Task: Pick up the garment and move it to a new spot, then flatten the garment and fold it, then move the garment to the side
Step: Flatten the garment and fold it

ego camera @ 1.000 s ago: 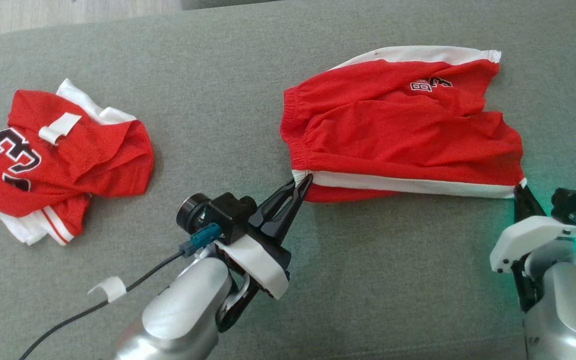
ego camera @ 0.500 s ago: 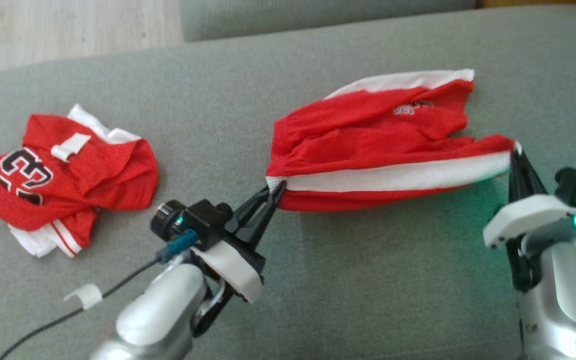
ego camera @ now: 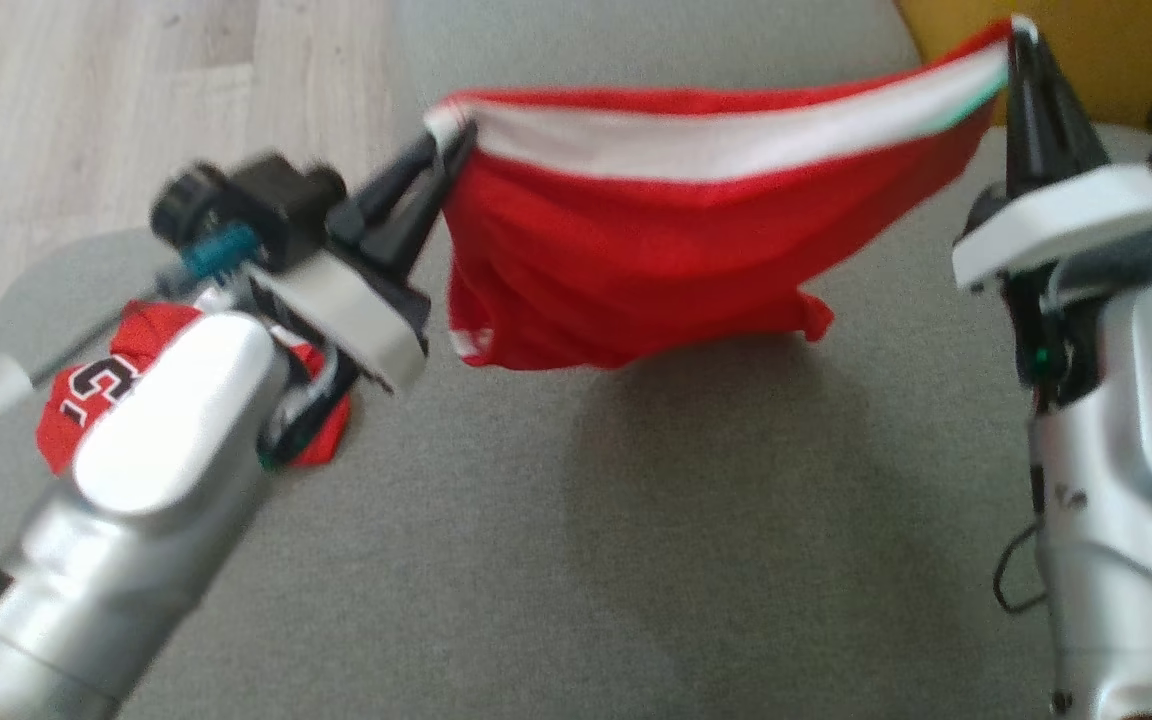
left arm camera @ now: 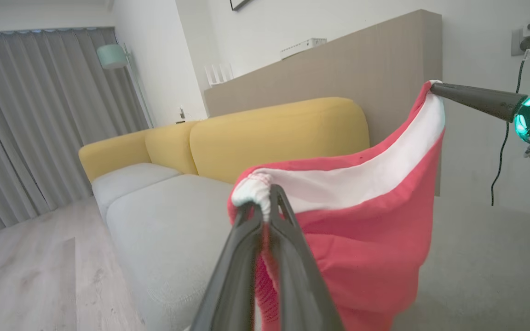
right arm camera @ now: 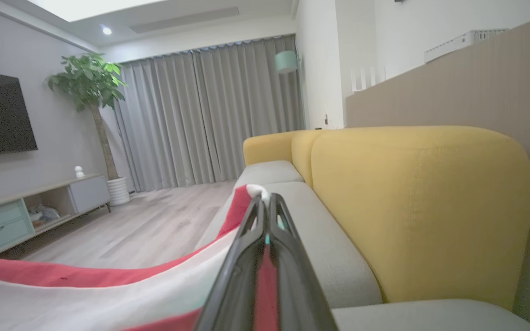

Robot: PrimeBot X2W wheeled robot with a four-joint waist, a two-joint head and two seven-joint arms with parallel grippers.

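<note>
Red shorts point(ego camera: 656, 260), long axis left-right

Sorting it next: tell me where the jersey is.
Head view, lower left: the jersey lies on the grey cushion, partly hidden behind the left forearm, left of the hanging shorts.

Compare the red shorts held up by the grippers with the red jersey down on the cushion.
Pose: the shorts hang in the air, stretched between the left gripper and right gripper; the jersey lies crumpled on the grey cushion.
Markings: the shorts show a broad white band along the held edge; the jersey shows a black number print.
View: the shorts are unobstructed; the jersey is partly hidden behind the left forearm.
Both are red.
</note>
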